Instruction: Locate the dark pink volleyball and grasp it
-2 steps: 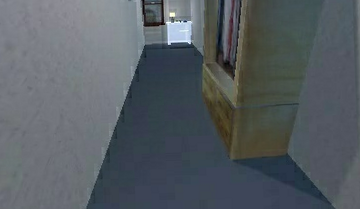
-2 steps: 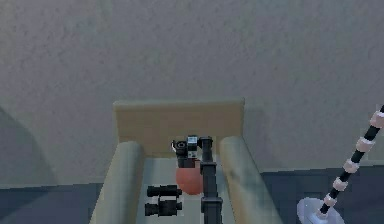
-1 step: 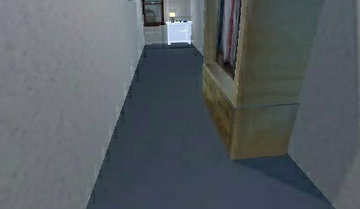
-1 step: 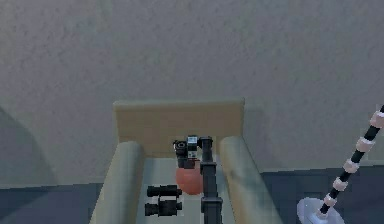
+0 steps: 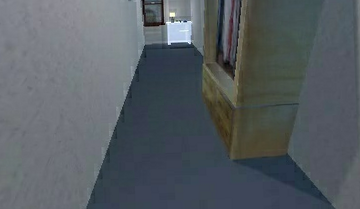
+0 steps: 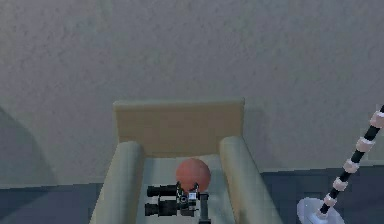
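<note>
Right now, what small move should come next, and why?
Probably ease the arm out a little, to bring the gripper to the ball. The pink ball rests on the pale chair, and the gripper shows just below and left of it in the arm side view; I cannot tell whether anything is held.

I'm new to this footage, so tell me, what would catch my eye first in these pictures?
A dark pink ball lies between the arms of a beige armchair low in the arm side view's middle, the gripper close by. A wooden wardrobe lines the forward view's right, along a blue-grey hallway floor.
</note>
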Controlling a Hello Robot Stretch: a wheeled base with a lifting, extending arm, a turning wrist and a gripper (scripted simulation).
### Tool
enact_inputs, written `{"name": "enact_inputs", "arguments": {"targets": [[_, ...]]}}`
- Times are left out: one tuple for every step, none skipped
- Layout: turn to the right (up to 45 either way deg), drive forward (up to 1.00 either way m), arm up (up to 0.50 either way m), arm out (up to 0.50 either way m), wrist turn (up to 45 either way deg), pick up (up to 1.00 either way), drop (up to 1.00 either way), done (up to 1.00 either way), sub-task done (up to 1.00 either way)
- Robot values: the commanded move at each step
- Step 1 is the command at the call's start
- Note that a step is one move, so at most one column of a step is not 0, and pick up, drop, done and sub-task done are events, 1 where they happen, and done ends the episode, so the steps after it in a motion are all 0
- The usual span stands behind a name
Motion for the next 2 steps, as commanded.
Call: {"name": "enact_inputs", "arguments": {"targets": [[0.0,0.00,0.00,0.00,0.0,1.00,0.00,0.00,0.00],[0.0,0.00,0.10,0.00,0.0,0.00,0.00,0.00,0.00]]}}
